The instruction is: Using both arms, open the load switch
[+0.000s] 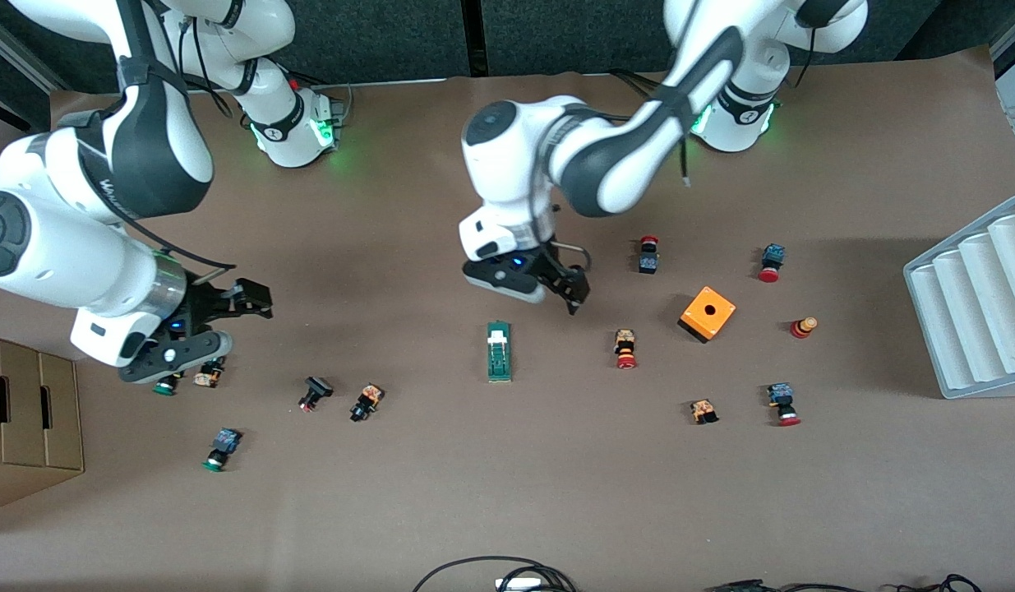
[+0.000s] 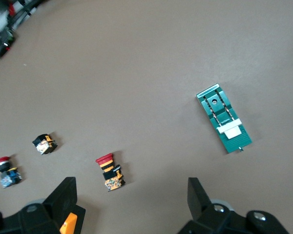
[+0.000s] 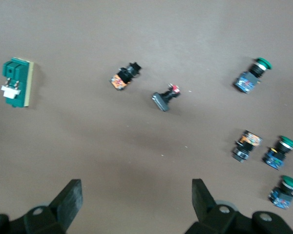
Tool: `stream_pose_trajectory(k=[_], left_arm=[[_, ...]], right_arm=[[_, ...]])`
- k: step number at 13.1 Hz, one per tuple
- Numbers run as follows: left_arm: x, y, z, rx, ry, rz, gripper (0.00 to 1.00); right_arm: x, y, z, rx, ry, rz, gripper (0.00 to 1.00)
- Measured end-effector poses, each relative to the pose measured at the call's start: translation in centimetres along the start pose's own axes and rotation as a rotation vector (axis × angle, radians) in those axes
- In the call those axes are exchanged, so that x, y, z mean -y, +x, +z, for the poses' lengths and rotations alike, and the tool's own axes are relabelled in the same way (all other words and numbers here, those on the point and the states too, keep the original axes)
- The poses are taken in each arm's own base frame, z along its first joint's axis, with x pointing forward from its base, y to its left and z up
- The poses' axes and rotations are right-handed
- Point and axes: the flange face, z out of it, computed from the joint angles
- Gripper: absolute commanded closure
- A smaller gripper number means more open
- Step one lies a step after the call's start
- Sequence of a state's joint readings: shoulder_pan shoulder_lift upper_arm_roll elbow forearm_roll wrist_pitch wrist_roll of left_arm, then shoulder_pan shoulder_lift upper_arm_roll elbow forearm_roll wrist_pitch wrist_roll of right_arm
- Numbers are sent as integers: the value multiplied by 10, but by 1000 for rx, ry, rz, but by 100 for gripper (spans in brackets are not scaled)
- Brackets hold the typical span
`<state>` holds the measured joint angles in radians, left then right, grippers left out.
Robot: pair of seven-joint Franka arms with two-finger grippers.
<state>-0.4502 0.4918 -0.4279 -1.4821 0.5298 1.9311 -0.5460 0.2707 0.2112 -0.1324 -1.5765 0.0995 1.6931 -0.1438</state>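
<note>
Handling of the load switch (image 1: 499, 352) can be judged from its look: a small, rigid green block with a white sliding piece, probably light enough to skid on the table (image 1: 507, 493) if pushed from one end only. It lies flat near the table's middle, well apart from the scattered push buttons and nearer to the front camera than the orange cube (image 1: 708, 312). The body is best pinched across its narrow long sides by one arm, while the white piece is worked by the other; how that piece latches cannot quite be made out. The left gripper (image 1: 563, 289) is held high over bare table just beside the switch, jaws spread wide and empty. The right gripper (image 1: 215, 316) hangs over buttons toward the right arm's end, likewise released.
</note>
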Motion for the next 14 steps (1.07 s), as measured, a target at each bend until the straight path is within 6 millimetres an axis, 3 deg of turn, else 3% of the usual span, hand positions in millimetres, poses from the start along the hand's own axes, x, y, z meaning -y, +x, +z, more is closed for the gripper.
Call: stream_pose_trajectory(k=[4, 7, 11, 14], left_arm=[[111, 17, -20, 70, -200, -74, 0], [193, 11, -30, 114, -263, -146, 0], [250, -7, -66, 175, -230, -173, 0], [308, -16, -74, 178, -221, -203, 0]], right_arm=[[-43, -13, -10, 18, -50, 43, 0], [-49, -25, -31, 4, -69, 52, 0], [-46, -34, -43, 10, -67, 52, 0], [-51, -39, -46, 29, -65, 66, 0]])
